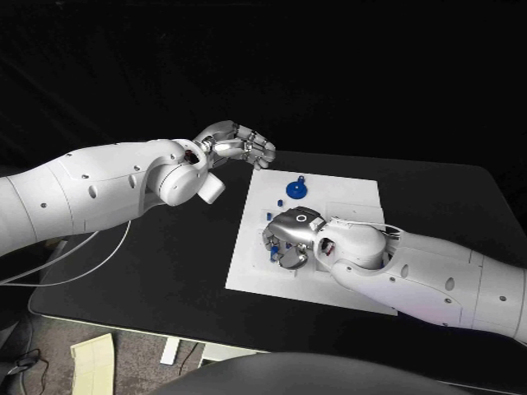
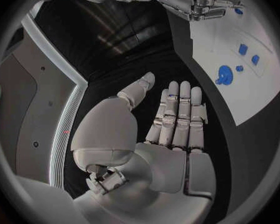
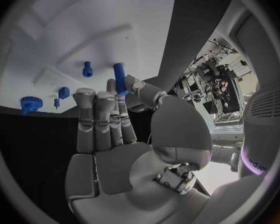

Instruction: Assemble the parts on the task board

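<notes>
Black table (image 1: 156,263) carries the white task board (image 1: 335,202) at its middle. Left hand (image 1: 234,144) hovers just off the board's far-left corner — fingers part curled, close together, holding nothing. Right hand (image 1: 293,239) sits over the board's near part — pinching a blue peg (image 3: 119,78). Blue gear (image 1: 296,188) lies on the board's far part.

The head camera looks steeply down from above on the black worktop (image 1: 169,271) and the flat white rectangular task board (image 1: 335,202). Each wrist fisheye sits close behind its own silver hand, looking along the fingers (image 2: 177,114) toward the board. All three views share the board and its blue toothed wheel (image 1: 296,188).
</notes>
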